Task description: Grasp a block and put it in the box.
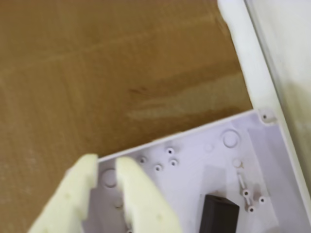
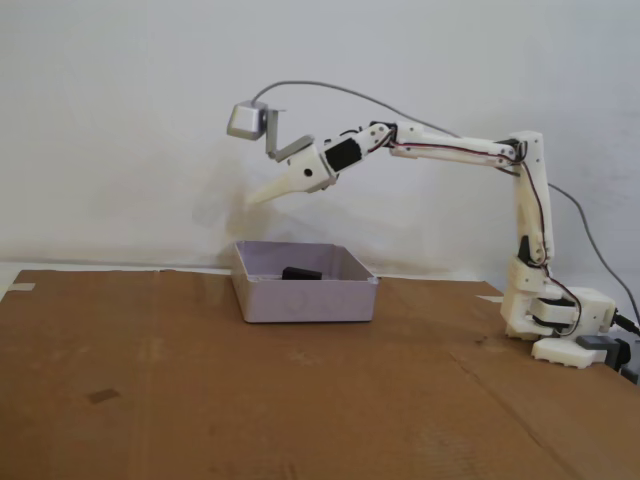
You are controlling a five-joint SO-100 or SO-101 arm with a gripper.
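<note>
— Fixed view, what does it show?
— An arm [image 2: 470, 150] stretched out from its base [image 2: 560, 325] at the right of a cardboard sheet [image 2: 200, 390], its gripper [image 2: 255, 198] hanging in the air above the box [image 2: 305, 300], tips angled down to the left. A grey camera [image 2: 246, 120] rides above the wrist, cable [image 2: 340, 92] arching back.
— And the block?
— Lying inside the box [image 1: 214, 160]: a black block [image 2: 300, 273], seen dark against the far wall. In the wrist view the block [image 1: 218, 214] rests on the lilac floor at the bottom edge, right of the fingers [image 1: 141, 194].
— Is the gripper holding anything?
— Nothing. In the wrist view the two pale fingers stand a narrow gap apart, with the box floor showing between them.
— Anything else?
— A white ledge [image 1: 252, 63] runs along the cardboard's right side in the wrist view.
</note>
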